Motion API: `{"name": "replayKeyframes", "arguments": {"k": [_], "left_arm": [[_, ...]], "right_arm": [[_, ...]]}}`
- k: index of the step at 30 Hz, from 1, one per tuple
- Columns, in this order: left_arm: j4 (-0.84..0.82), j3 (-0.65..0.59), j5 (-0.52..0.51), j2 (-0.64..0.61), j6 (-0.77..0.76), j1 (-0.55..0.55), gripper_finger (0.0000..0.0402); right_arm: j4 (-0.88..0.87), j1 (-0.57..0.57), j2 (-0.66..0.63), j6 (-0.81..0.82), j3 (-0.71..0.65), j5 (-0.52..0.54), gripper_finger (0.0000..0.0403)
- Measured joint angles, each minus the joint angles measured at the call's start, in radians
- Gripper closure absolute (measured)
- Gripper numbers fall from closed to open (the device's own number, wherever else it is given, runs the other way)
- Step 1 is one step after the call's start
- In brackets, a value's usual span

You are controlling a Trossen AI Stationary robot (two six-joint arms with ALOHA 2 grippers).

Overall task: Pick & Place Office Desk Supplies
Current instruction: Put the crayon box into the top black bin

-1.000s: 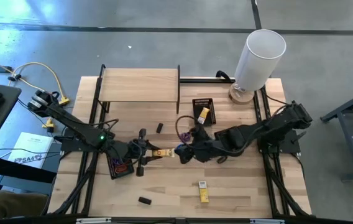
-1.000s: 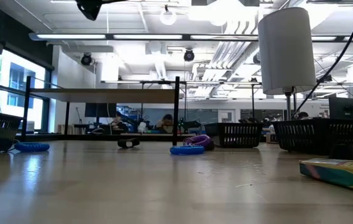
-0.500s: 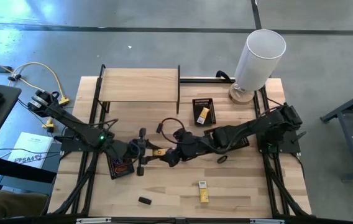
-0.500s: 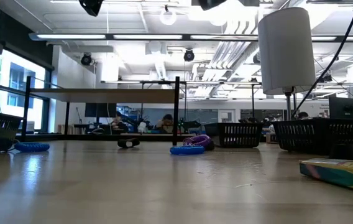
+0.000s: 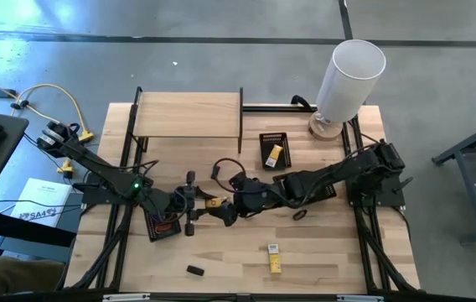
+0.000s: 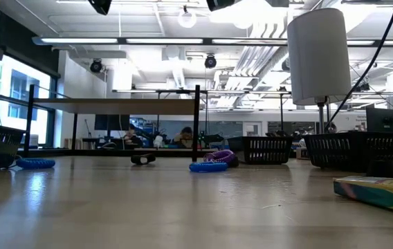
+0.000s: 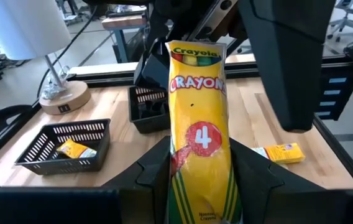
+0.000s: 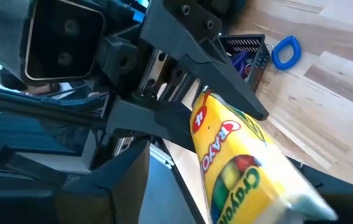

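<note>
A yellow crayon packet is held above the table's middle, with my left gripper shut on it. My right gripper has come from the table's right. It is open, with one finger on each side of the packet's free end, and a narrow gap shows beside that finger. Other supplies lie about. One yellow packet is near the front edge, with a black block left of it. A black loop is under my right arm, and a blue loop rests flat on the wood. My left gripper pinches the packet's near end between its two fingers, one on each long side. The fingers come almost level from the table's left and lie along the packet. The packet sticks out past them toward the table's right, lifted clear of the table.
A black mesh tray with a yellow packet in it stands behind my right gripper. Another tray with red loops sits under my left arm. A tall white cylinder stands at the back right, a wooden shelf at the back left.
My right gripper has gone toward the table's left and slightly down, turning as it went. Its fingers now stand around the free end of the packet. The packet has stayed where it was.
</note>
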Motion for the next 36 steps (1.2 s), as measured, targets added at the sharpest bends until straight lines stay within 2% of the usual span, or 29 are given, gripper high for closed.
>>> {"name": "replayKeyframes", "arguments": {"k": [17, 28, 36], "left_arm": [[-0.005, -0.001, 0.008, 0.001, -0.013, -0.001, 0.0282], [-0.003, -0.001, 0.008, 0.002, -0.013, -0.002, 0.0279], [-0.002, -0.005, -0.017, 0.004, 0.038, -0.036, 0.0235]], "right_arm": [[-0.028, 0.000, 0.000, -0.027, 0.002, 0.001, 0.0331], [-0.032, 0.000, -0.002, -0.042, 0.003, -0.009, 0.0333], [-0.013, 0.001, -0.006, -0.044, 0.008, -0.026, 0.0337]]}}
